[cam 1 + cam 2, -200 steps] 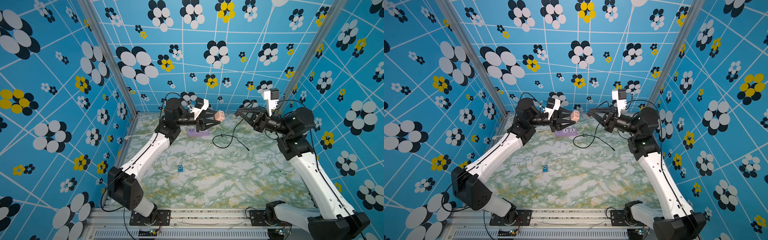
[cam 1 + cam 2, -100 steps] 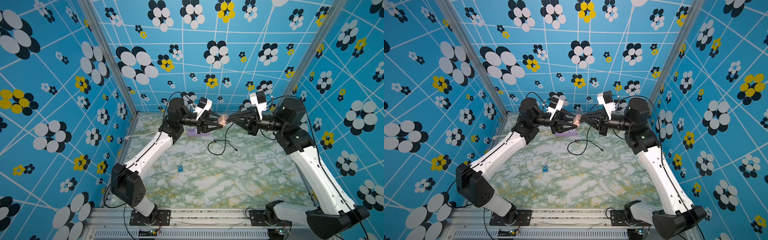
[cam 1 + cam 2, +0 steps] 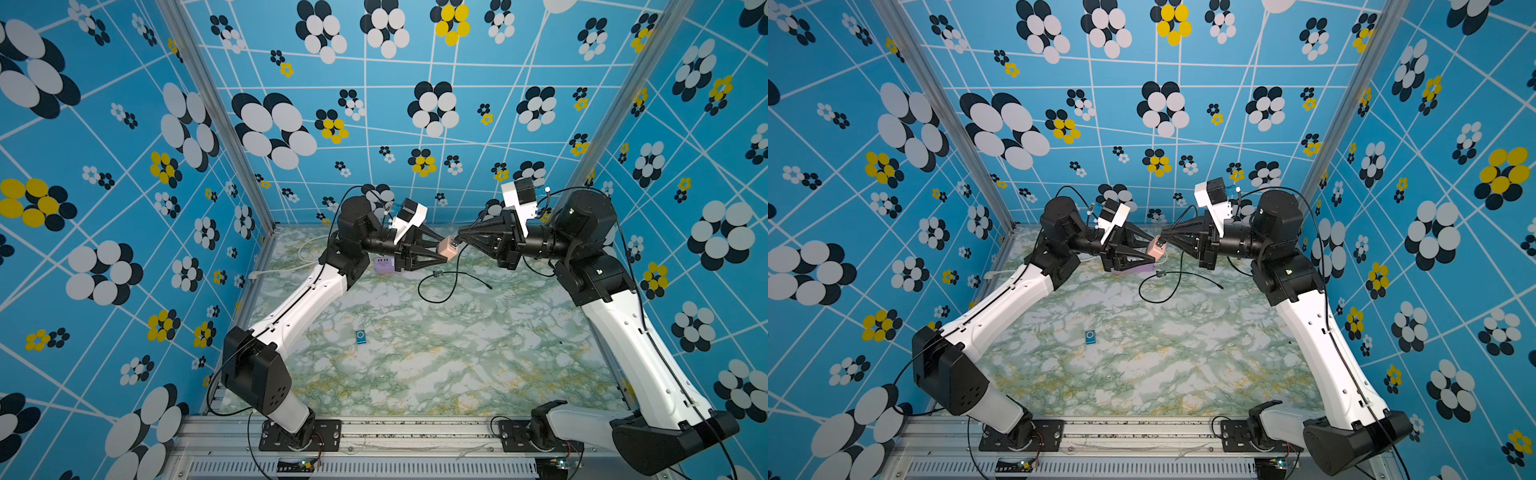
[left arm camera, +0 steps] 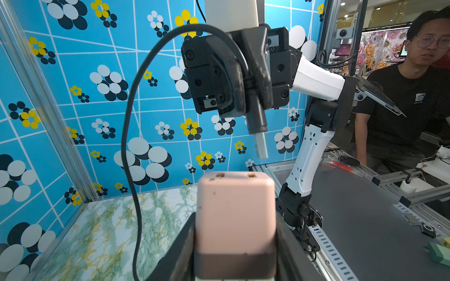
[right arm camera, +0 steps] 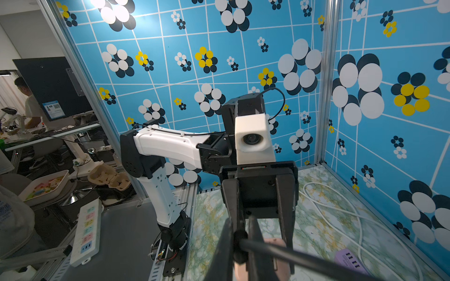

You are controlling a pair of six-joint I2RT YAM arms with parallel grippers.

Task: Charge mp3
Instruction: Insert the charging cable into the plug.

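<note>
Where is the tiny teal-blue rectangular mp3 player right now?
In both top views the mp3 player lies flat on the green-marbled tabletop, on the left arm's side, near its white forearm and far from the lilac power strip.

The right gripper with its plug swings left to frame centre, closing the gap to the pink charger. The left gripper shifts slightly lower-right; the black cable drifts left.

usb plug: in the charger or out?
Out. In the left wrist view the plug ends clear of the pink charger; a gap shows between its metal tip and the charger's top face.
</note>
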